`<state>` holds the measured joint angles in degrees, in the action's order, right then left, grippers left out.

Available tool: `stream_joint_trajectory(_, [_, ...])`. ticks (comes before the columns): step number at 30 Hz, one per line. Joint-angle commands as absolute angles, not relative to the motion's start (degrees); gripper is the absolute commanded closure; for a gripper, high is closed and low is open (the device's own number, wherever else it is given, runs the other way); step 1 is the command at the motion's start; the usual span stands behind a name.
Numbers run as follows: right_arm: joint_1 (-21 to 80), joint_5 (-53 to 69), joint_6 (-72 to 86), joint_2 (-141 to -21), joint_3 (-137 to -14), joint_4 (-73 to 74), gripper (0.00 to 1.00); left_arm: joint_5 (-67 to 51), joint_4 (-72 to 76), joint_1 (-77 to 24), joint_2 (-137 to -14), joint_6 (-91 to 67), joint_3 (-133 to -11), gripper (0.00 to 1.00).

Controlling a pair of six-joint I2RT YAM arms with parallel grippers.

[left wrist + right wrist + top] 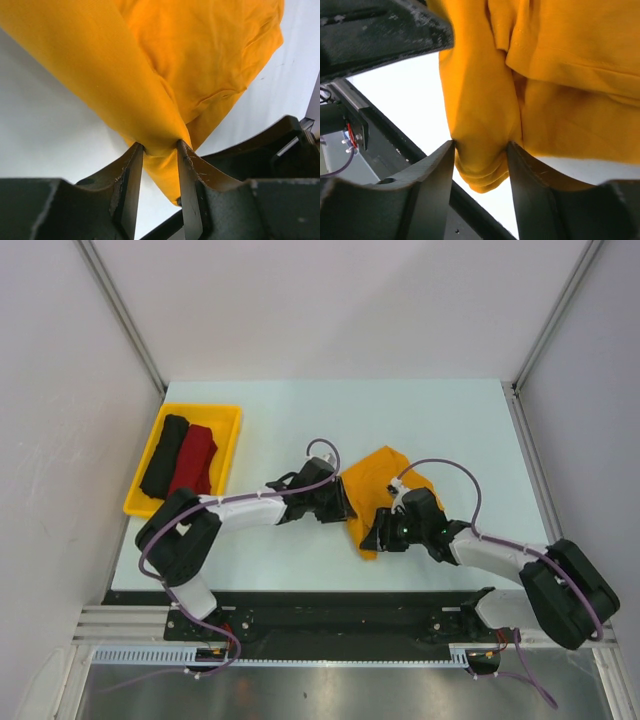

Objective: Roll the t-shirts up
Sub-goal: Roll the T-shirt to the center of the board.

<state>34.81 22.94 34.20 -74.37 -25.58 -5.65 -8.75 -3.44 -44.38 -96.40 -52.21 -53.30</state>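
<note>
The mustard-orange t-shirt (385, 480) lies bunched on the white table in the middle, its near end lifted. My left gripper (347, 504) is at the shirt's left edge. In the left wrist view it (160, 146) is opening around a fold of the orange cloth (200, 60), which stretches taut away from the fingers. My right gripper (374, 537) is at the shirt's near corner. In the right wrist view it (481, 146) is partly open around a thick rolled bunch of the cloth (570, 100). A black roll (164, 453) and a dark red roll (195, 460) lie side by side.
The two rolls rest in a yellow plastic tray (205, 412) at the table's far left. The table's dark front rail (385, 135) runs just below the right gripper. The two grippers are close together, with the left one's body (380, 30) showing in the right wrist view.
</note>
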Motion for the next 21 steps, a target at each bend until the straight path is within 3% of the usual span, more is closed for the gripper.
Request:
stream_joint_trajectory(1, [35.5, 16.8, 33.9, -66.7, -25.6, -0.2, 0.46, -6.6, -4.8, -45.0, -98.3, -53.4, -58.0, 0.61])
stream_joint_trajectory(9, [45.4, -8.6, 31.7, -56.7, -33.1, 17.7, 0.42, -6.3, -7.3, -45.1, -102.9, -53.7, -63.4, 0.6])
stream_joint_trajectory(17, [61.5, -29.1, 29.3, -66.4, -42.4, 23.4, 0.45, -6.9, -9.3, -45.1, -107.5, -53.4, -69.1, 0.6])
stream_joint_trajectory(21, [63.5, -32.3, 28.0, -72.3, -45.4, 23.2, 0.55, -7.1, -9.8, -45.1, -109.0, -53.1, -71.1, 0.6])
